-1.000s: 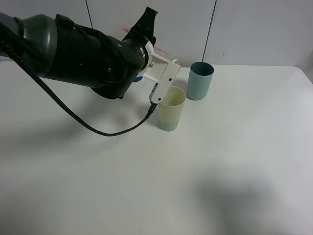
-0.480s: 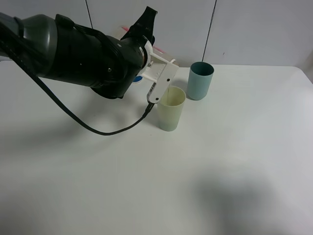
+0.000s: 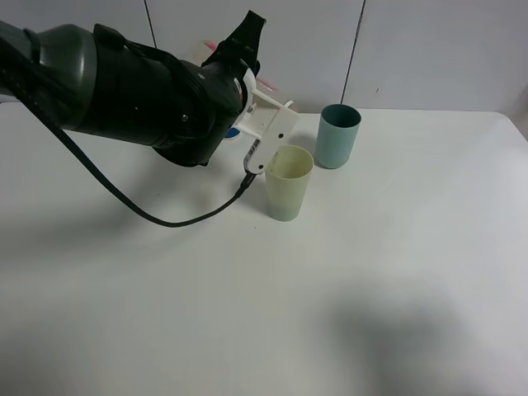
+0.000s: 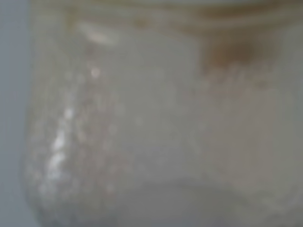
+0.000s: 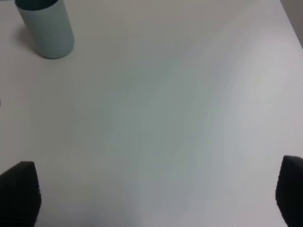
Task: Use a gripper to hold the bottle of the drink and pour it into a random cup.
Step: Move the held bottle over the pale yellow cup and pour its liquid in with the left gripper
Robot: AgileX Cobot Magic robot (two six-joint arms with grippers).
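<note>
My left gripper, black fingers on the bulky black arm, hangs tilted just left of the rim of the pale yellow-green cup. It is shut on the bottle, which fills the left wrist view as a blurred clear body with a tan neck band. In the high view the arm hides the bottle almost entirely. A brownish patch shows near the neck, but I cannot make out the drink for certain, and none shows in the cup. In its wrist view my right gripper stands open over bare table, its dark fingertips far apart.
A teal tumbler stands upright behind and to the right of the pale cup. A bit of a blue-and-white cup peeks out behind the left arm. A black cable loops onto the white table.
The left gripper has hardly moved and still hangs beside the pale cup's rim. The cups have not moved.
</note>
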